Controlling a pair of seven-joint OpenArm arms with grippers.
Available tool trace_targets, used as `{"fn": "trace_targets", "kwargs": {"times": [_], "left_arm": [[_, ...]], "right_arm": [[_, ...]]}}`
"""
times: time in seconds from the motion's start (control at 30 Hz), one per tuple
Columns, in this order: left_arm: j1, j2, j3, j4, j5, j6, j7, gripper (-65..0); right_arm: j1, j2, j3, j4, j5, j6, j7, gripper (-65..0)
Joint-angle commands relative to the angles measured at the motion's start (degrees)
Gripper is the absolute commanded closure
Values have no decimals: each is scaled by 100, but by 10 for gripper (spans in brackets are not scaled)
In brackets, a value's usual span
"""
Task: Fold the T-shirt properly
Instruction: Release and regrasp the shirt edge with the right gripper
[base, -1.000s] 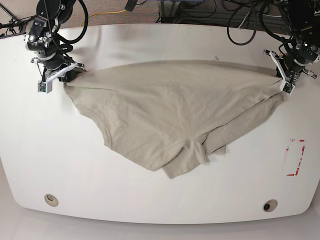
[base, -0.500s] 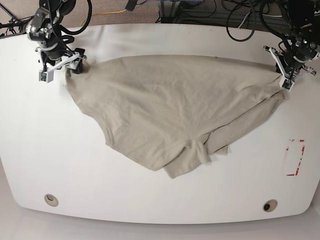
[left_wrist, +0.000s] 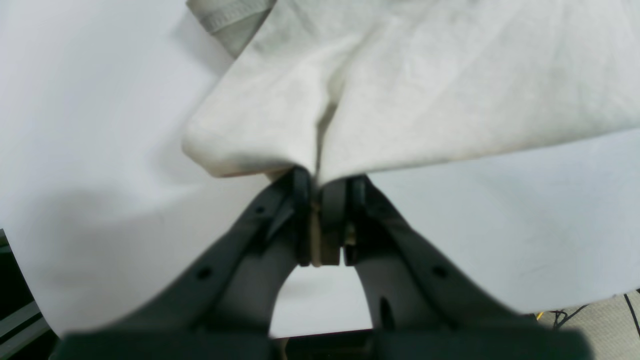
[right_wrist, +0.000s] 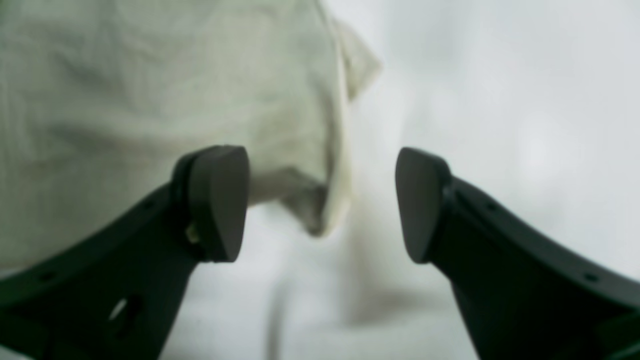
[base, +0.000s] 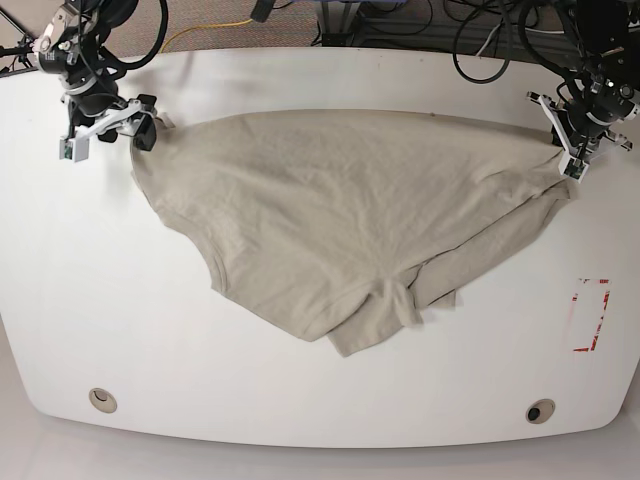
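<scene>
Here we saw the wrinkled beige cotton T-shirt (base: 340, 215) spread across the white table (base: 90, 300). Our left gripper (left_wrist: 322, 187) pinched its far corner tight, while our right gripper (right_wrist: 322, 205) stood wide apart, holding nothing, just beside the opposite corner.

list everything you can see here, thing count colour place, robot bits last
T-shirt: one, beige, spread wrinkled across the table's middle
table: one, white, under everything
red marking: one, red, near the table's edge in the base view's right
round holes: two, in the table's near corners
cables: several, black and yellow, behind the table
left hand: one, black, shut on the T-shirt's corner
right hand: one, black, open, beside the T-shirt's other corner
</scene>
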Motion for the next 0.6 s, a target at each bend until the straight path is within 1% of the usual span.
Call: {"fn": "trace_targets", "kwargs": {"times": [0.0, 0.2, 0.33, 0.43, 0.57], "left_arm": [[-10, -91, -57, 105, -34, 14, -77, 0], [-19, -91, -57, 123, -43, 14, -77, 0], [-28, -91, -57, 114, -43, 14, -77, 0], [-28, -91, -57, 123, -43, 14, -77, 0], [-28, -82, -57, 105, -43, 14, -77, 0]], "right_arm": [[291, 206, 23, -382, -27, 33, 93, -438], [854, 628, 23, -1305, 25, 42, 93, -438], [1188, 795, -38, -1674, 34, 42, 76, -438], [1337, 945, -460, -1833, 34, 42, -47, -438], [1416, 936, -856, -1842, 34, 42, -56, -438]]}}
